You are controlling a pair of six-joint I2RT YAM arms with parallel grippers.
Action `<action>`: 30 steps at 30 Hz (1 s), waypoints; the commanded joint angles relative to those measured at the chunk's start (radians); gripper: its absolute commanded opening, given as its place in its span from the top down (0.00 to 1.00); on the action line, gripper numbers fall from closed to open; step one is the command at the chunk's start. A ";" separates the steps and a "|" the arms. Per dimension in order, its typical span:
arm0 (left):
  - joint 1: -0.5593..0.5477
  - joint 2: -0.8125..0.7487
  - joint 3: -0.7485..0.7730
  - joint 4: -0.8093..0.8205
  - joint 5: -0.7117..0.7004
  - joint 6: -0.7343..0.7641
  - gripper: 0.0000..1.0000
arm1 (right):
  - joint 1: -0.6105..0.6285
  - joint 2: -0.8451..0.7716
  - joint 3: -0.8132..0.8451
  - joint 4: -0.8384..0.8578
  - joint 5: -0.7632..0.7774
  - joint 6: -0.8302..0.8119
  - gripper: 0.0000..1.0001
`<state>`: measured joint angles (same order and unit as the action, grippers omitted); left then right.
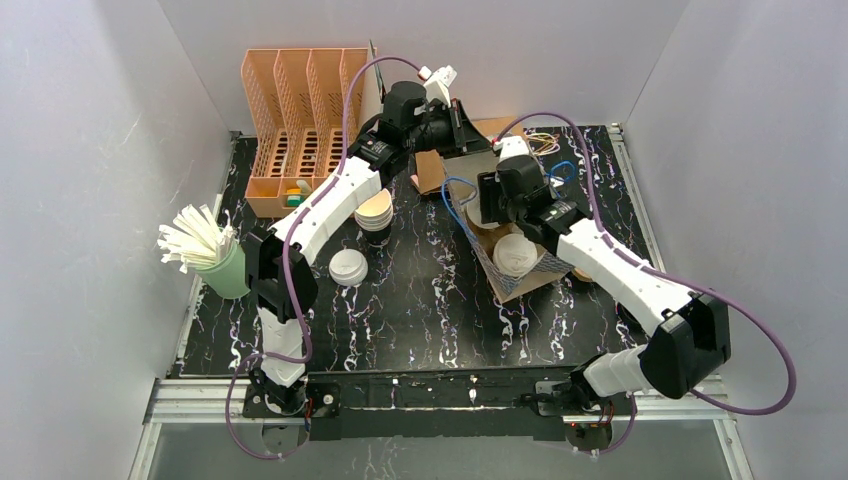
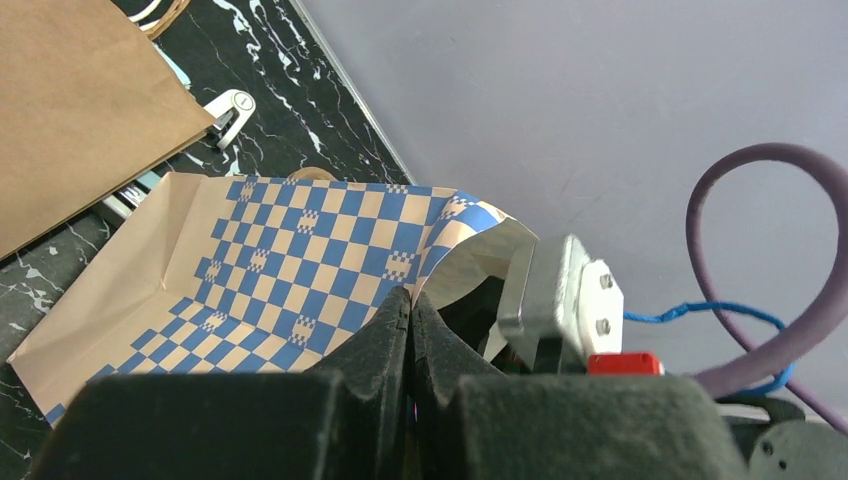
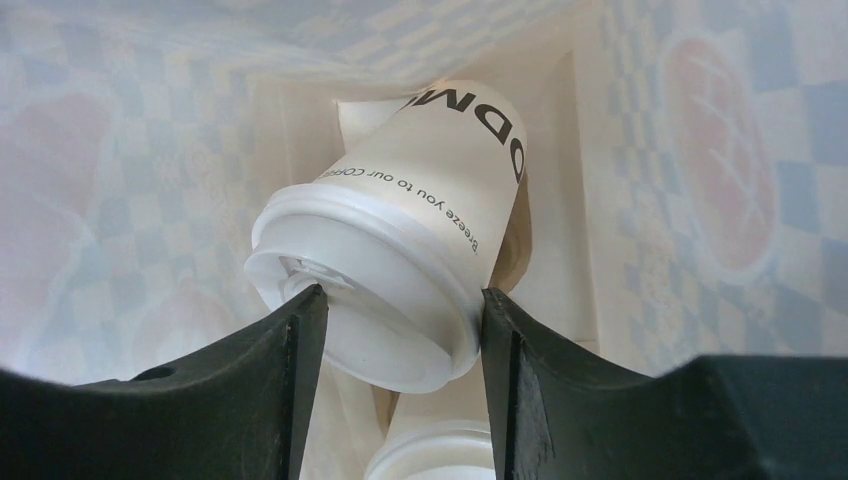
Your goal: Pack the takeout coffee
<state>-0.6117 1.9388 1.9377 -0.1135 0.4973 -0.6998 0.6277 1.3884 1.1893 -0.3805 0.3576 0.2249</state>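
**Two coffee cups inside the bag, empty cups and lids on the counter**
Top view: the checkered bag [image 1: 507, 283] lies open on the counter [image 1: 430, 320] with a lidded cup [image 1: 515, 253] inside; a stack of white lids stands well apart, between the bag and the green cup of straws [image 1: 226, 268]. Left wrist: the left tool [image 2: 408, 302] has its fingers together at the bag's rim. Right wrist: the right tool [image 3: 402, 312] is closing on one cup's lid, and a second lid [image 3: 440, 456] shows just below.

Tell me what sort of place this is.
Probably a robot test cell dressed as a coffee takeout counter: blank white walls box in a marbled black tabletop, with a lidded paper cup, checkered paper bag and straws.
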 commanded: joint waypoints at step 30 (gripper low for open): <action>-0.006 -0.075 -0.038 0.051 0.037 0.022 1.00 | -0.322 0.033 0.140 -0.122 -0.648 0.314 0.78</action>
<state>-0.6121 1.9385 1.9057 -0.1081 0.5049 -0.6762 0.3084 1.4292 1.3224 -0.5426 -0.1898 0.4538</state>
